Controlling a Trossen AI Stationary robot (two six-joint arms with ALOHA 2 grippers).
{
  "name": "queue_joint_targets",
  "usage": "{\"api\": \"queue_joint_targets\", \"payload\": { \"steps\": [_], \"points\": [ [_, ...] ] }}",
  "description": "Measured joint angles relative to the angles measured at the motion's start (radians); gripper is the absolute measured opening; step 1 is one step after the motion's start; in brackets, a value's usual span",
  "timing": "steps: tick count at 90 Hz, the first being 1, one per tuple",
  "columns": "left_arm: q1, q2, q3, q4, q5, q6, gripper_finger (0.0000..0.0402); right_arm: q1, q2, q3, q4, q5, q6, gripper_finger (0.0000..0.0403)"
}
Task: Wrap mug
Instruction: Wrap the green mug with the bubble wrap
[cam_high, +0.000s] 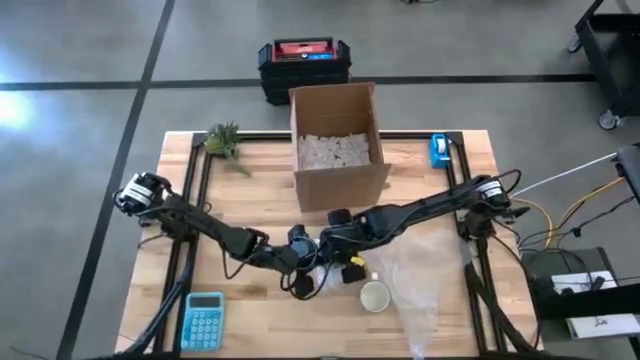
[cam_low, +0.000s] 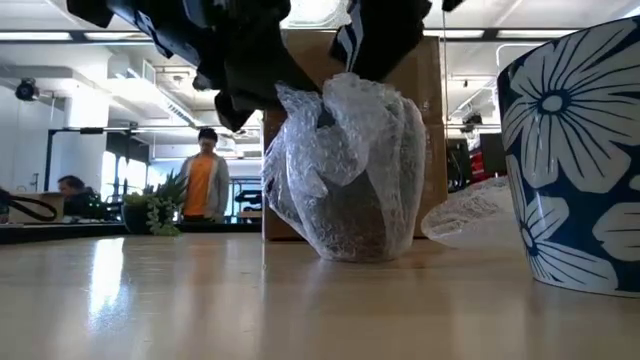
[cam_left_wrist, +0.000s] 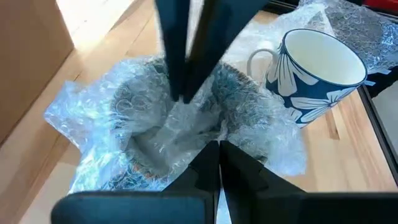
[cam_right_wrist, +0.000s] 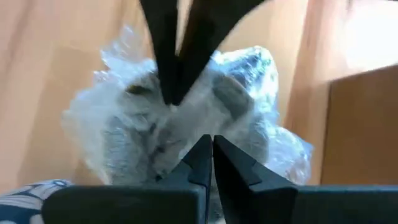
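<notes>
A wooden table (cam_high: 260, 200) holds a cardboard box (cam_high: 337, 145) at its far middle. In front of the box, at the table's centre near the front, a mug (cam_low: 350, 170) stands upright, bundled in bubble wrap (cam_left_wrist: 93, 112). Both grippers meet over it: the left gripper (cam_left_wrist: 217, 146) and the right gripper (cam_right_wrist: 211, 142) are each clenched on wrap at the mug's mouth. A second, flowered mug (cam_left_wrist: 314, 78) stands unwrapped just beside it.

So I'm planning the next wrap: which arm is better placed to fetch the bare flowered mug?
Likely the right: the flowered mug and loose bubble wrap lie on its side, though both grippers, left and right, pinch the wrapped mug.
</notes>
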Motion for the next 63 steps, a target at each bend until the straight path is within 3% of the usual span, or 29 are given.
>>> {"api": "queue_joint_targets", "payload": {
  "steps": [36,63],
  "points": [
    [0.0,0.001,-0.001,0.009,0.002,0.0,0.0001,0.002,0.147,-0.057,0.085,-0.008,-0.007,0.0002],
    [0.0,0.001,-0.002,0.01,0.002,0.0,0.0001,0.005,0.081,-0.025,0.06,-0.004,-0.014,0.0002]
  ]
}}
